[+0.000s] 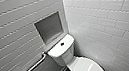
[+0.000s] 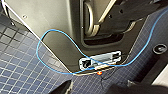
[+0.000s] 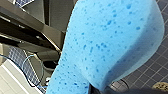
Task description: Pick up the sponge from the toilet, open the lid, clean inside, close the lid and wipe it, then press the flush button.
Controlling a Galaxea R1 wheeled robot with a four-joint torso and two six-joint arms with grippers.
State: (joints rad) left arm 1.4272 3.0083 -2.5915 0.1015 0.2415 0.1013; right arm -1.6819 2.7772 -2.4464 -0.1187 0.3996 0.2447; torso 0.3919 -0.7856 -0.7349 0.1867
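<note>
One step logged: my right gripper (image 3: 100, 89) grips the bright blue soft sponge (image 3: 110, 42) clear of the white ceramic toilet (image 1: 63, 54), whose glossy white oval lid (image 1: 86, 69) lies shut, so next, I judge, comes lifting it by its rim.

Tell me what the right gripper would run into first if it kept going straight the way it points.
The sponge it carries comes first, right ahead. Beyond it lies the dark tiled floor, so that would likely be met next, though depth is unclear.
</note>
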